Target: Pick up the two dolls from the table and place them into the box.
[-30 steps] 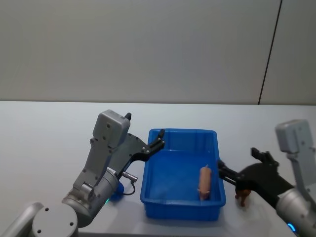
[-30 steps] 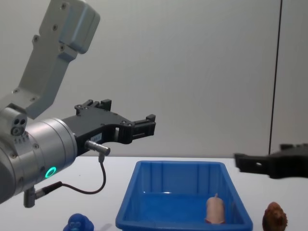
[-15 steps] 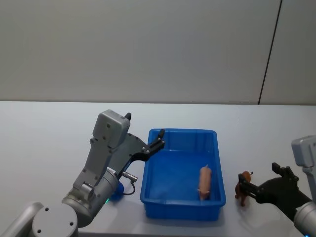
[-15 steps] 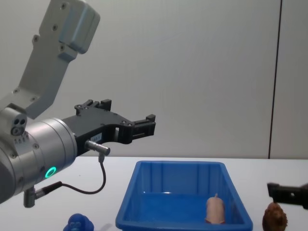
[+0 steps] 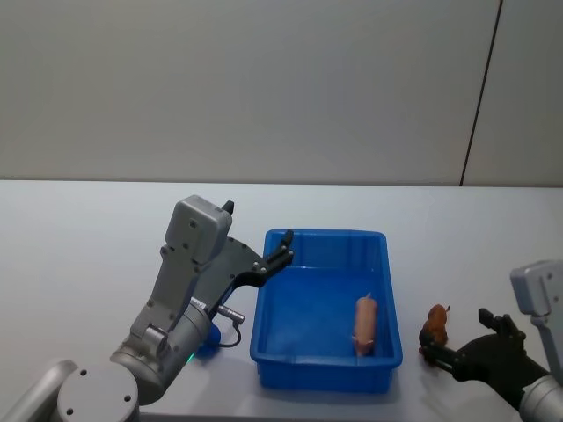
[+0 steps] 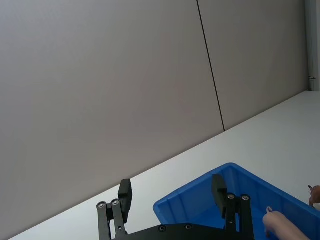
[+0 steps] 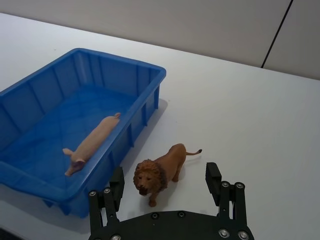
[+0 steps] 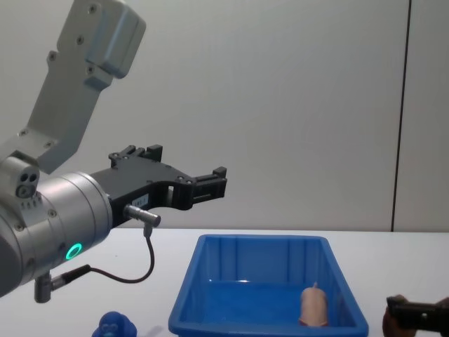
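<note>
Counted: three dolls, one box [image 5: 325, 234], two grippers.

Pink doll [image 5: 364, 323]: inside the box, lying lengthwise on the floor close to the right wall. Seen from the right wrist as a pink doll [image 7: 95, 142] stretched out beside the box [image 7: 30, 97] wall, snout toward the near end.

Brown doll [image 5: 435, 323]: standing on the worktop [image 5: 88, 237] just right of the box, apart from its wall, not in the box.

Blue doll [image 5: 205, 338]: on the worktop just left of the box's near corner, mostly hidden behind the left arm from the head. From the chest, blue doll [image 8: 116, 326] cut off by the lower edge, top alone showing.

Left gripper [image 5: 283, 249]: raised over the box's far left corner, fingers spread apart, holding nothing. From its own wrist, left gripper [image 6: 171, 190] above the box [image 6: 200, 205], with a bit of pink doll [image 6: 282, 230] at the edge.

Right gripper [image 5: 455, 334]: low over the worktop right of the box, at the near side of the brown doll. Fingers wide apart, gripping nothing. From its own wrist, right gripper [image 7: 165, 176] with one finger to each side of the brown doll [image 7: 160, 172], clear of it on both sides.

From the chest, right gripper [image 8: 398, 312] cut off at the lower right corner; brown doll behind it too hidden to make out.
</note>
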`<move>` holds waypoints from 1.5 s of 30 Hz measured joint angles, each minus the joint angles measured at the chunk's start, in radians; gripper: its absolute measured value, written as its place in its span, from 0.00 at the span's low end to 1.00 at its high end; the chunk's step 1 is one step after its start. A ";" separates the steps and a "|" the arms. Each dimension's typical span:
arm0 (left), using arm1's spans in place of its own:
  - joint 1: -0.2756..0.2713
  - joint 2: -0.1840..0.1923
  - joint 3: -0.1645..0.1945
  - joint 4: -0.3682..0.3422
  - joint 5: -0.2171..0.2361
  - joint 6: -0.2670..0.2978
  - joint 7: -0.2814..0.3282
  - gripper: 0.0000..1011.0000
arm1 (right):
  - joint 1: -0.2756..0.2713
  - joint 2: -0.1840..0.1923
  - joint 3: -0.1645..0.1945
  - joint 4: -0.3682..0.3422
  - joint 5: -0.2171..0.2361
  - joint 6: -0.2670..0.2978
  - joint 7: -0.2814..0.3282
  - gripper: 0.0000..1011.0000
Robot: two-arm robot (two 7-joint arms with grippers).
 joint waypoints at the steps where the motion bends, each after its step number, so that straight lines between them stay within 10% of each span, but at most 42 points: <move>1: 0.000 0.000 0.000 0.000 0.000 0.000 0.000 0.99 | 0.000 -0.001 -0.001 0.002 -0.001 -0.001 0.002 0.99; 27: 0.000 0.000 0.000 0.000 0.000 0.000 0.000 0.99 | 0.041 -0.059 -0.023 0.093 -0.026 0.024 -0.007 0.99; 45: 0.000 0.000 0.000 0.000 0.000 0.000 0.000 0.99 | 0.072 -0.093 -0.034 0.135 -0.037 0.023 -0.005 0.53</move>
